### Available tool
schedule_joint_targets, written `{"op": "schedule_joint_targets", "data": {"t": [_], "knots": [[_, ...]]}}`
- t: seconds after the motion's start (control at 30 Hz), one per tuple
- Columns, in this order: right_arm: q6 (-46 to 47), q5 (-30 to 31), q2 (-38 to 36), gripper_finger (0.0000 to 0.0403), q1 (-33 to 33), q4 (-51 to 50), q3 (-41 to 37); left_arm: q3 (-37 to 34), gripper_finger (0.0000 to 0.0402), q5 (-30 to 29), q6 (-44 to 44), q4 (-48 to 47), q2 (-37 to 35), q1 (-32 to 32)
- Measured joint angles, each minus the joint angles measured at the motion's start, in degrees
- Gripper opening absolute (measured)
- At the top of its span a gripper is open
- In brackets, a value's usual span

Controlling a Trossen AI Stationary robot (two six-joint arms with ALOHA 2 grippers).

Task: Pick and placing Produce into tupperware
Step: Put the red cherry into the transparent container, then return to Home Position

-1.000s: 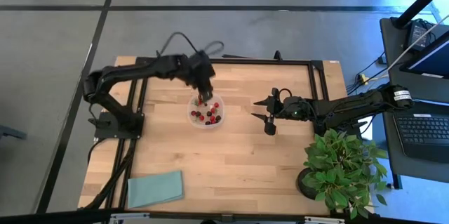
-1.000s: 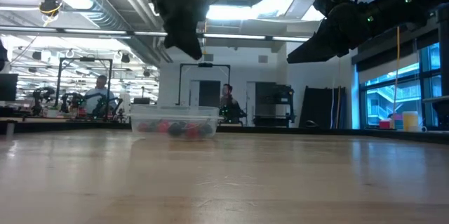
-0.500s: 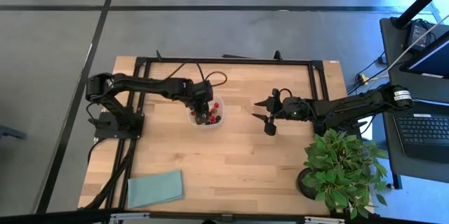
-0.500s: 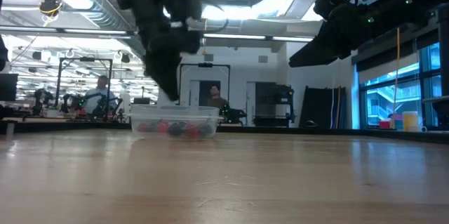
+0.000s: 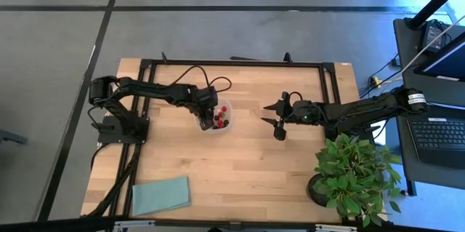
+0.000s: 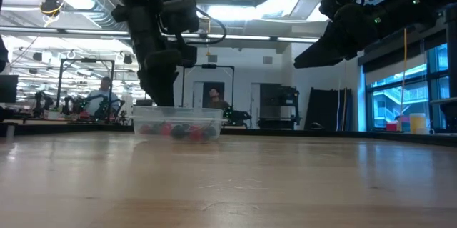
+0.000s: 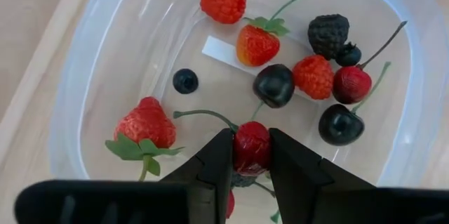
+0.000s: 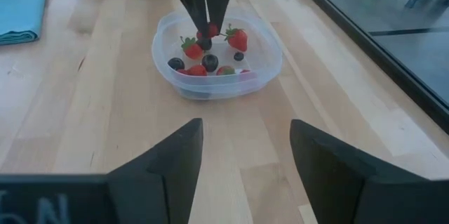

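Observation:
The clear tupperware [image 5: 227, 126] stands on the wooden table, left of centre. It holds the produce [image 7: 259, 41]: strawberries, raspberries, dark cherries, a blackberry and blueberries. My left gripper [image 7: 250, 155] reaches down into the tupperware and is shut on a red cherry [image 7: 251, 145]. It also shows in the right wrist view, where my left gripper [image 8: 208, 29] stands over the tupperware's far side. My right gripper [image 5: 276, 121] hangs open above the table, right of the tupperware [image 8: 270, 59], with nothing between its fingers. My left gripper pinches the red cherry's round body [image 7: 251, 136] between its two fingertips. The fingers come steeply from above, slanting down into the tupperware. The cherry's green stem [image 7: 203, 114] trails out sideways over the container floor. Whether the cherry rests on the pieces below, I cannot tell.
A folded teal cloth [image 5: 161, 194] lies at the table's near left corner. A leafy potted plant [image 5: 356, 170] stands at the near right, close under the right arm. A laptop [image 5: 443, 134] sits beyond the table's right edge. Bare wood lies between tupperware and cloth.
My left gripper has come down from high above the table into the tupperware, shifting a little toward the near edge and tipping steeper. The red cherry has come down with it between the fingers. The tupperware has stayed in place.

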Motion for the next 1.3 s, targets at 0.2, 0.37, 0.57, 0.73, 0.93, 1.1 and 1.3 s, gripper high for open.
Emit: {"op": "schedule_joint_targets", "data": {"t": [0.2,0.37,0.57,0.73,0.93,1.1,1.3], "knots": [[-0.12,-0.01,0.00,0.0217,0.01,-0.02,0.00,0.00,0.0082,0.02,-0.43,-0.02,0.00,0.00],[-0.13,0.00,-0.02,0.0217,0.00,-0.02,0.00,0.00,0.0094,0.06,-1.66,0.81,0.00,0.00],[-0.07,0.00,0.00,0.0217,0.00,-0.40,0.00,0.02,0.0167,-0.34,-1.46,1.93,0.00,0.26],[-0.13,0.00,0.00,0.0217,0.01,-0.61,0.00,0.07,0.0203,-3.19,0.39,3.03,-1.76,1.42],[1.47,0.74,-0.01,0.0217,0.01,-0.14,-0.01,-0.10,0.0207,-3.28,4.84,3.54,-9.36,3.51],[1.51,1.05,-3.73,0.0217,-0.26,-0.93,-0.03,-5.43,0.0208,-2.75,9.51,12.97,-20.08,5.83],[-0.03,2.01,-11.79,0.0217,-3.40,-5.24,-0.07,-18.11,0.0208,1.35,13.72,26.05,-35.75,8.52]]}}
